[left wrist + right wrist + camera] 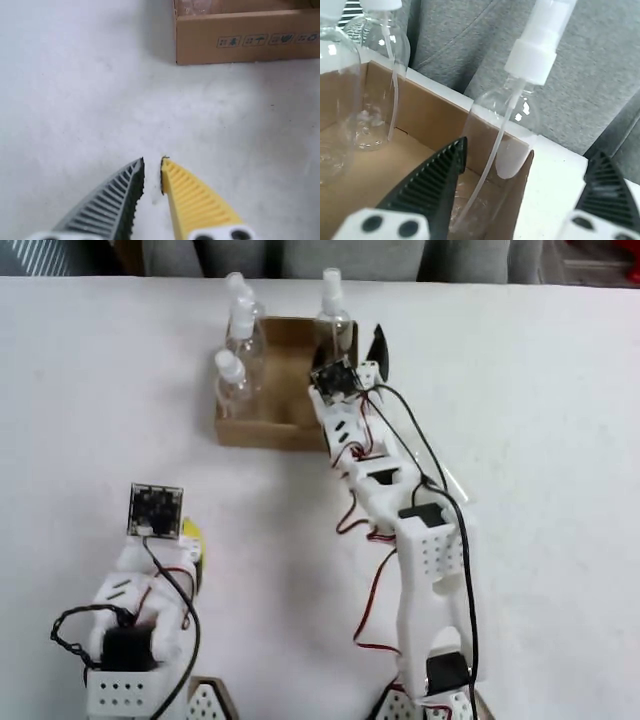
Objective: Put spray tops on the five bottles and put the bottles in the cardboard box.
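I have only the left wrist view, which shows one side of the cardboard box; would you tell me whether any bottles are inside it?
Observer: Yes, the high view shows at least three bottles standing in the cardboard box, each with one of the spray tops on.
Operator: Thank you. Where is the right pincer?
Observer: The right pincer is at the box's right wall, beside the corner bottle at the far right.
Operator: Is it open?
Observer: Open, gripping nothing; its wrist view shows one finger over the box's inside and the other outside the wall.
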You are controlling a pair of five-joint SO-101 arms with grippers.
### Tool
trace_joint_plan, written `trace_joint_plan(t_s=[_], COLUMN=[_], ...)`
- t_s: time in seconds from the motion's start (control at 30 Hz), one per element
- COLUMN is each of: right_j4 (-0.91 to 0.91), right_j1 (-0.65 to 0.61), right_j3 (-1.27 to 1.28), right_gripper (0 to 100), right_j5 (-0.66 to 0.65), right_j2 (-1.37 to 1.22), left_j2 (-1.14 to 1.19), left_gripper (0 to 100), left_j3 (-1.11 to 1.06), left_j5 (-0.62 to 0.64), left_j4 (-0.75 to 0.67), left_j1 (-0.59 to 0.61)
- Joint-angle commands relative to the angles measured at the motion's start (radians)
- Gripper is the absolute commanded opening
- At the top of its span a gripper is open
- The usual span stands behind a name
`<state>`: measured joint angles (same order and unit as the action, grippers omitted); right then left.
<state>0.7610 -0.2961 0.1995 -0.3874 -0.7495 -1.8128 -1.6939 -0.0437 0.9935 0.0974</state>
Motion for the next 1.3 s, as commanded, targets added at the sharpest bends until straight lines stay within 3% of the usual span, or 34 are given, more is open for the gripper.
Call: trace_joint_plan(t_s=[0.0, 0.97, 1.1, 1.27], right_j4=[-0.001, -0.002, -0.004, -0.004], right_j1=[0.001, 0.001, 0.001, 0.001], right_j3=[-0.003, 0.08, 0.124, 0.152], right_gripper=[32.4, 32.4, 32.4, 32.4], right_j5=[0.0, 0.002, 0.08, 0.084], right_j2=[0.076, 0.159, 0.209, 0.232], left_j2=[-0.016, -0.015, -0.015, -0.015], left_gripper=[8, 8, 8, 8], left_j3=[0.002, 0.002, 0.002, 0.002], left_j5=[-0.008, -0.008, -0.008, -0.008], left_j4=[-0.038, -0.054, -0.054, -0.054], left_j1=[0.004, 0.004, 0.004, 0.004])
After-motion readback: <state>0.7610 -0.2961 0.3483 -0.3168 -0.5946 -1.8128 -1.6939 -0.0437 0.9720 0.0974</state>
